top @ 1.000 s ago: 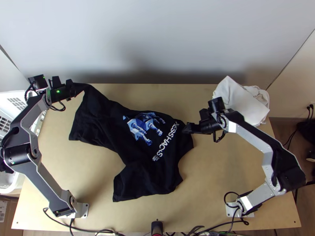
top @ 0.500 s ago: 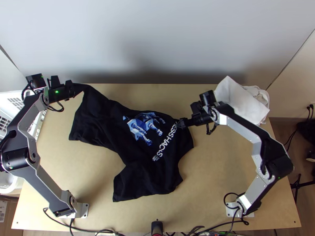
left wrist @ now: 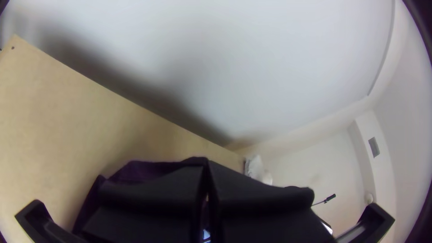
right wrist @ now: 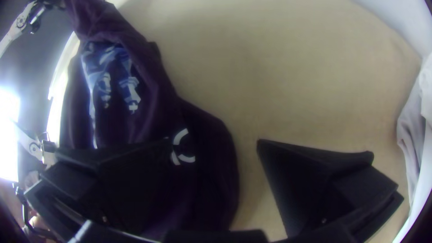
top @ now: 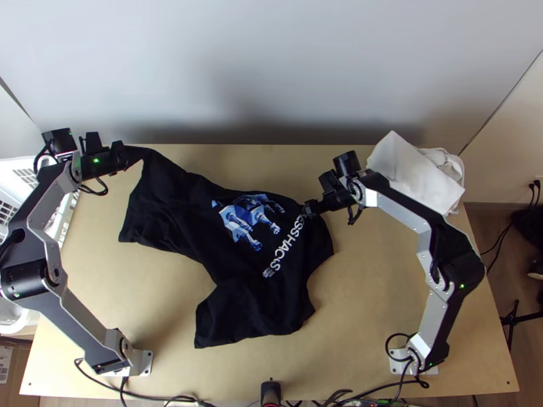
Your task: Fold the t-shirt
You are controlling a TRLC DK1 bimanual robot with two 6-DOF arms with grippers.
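Across the middle of the light wooden tabletop [top: 380, 298], a black t-shirt [top: 251, 298] lies rumpled and only partly spread. Its long axis runs on a slant, from the far left corner of the tabletop down toward the near side, right of the middle. At the far left end the cloth narrows to a pulled-out corner; at the near end it widens, with one corner pointing toward the near left. Which end is the collar cannot be told. A blue-and-white picture [top: 246, 218] faces up on the front, and beside it, to the right, white lettering [top: 285, 247] runs along a slant from far right to near left.

The left gripper [top: 127, 156] is at the far left corner. Its jaws are closed, meeting along their tips in the left wrist view, and they grip the pulled-out corner of the t-shirt.

The right gripper [top: 309, 209] points in from the right, at the far end of the lettering. Its jaws stand wide apart in the right wrist view: one is over the dark cloth beside the lettering, the other over bare wood just beyond the shirt's edge. They grip nothing; whether they touch the cloth cannot be told.

A white basket [top: 26, 175] stands at the left edge of the tabletop, and a heap of white cloth [top: 417, 180] sits at the far right corner.
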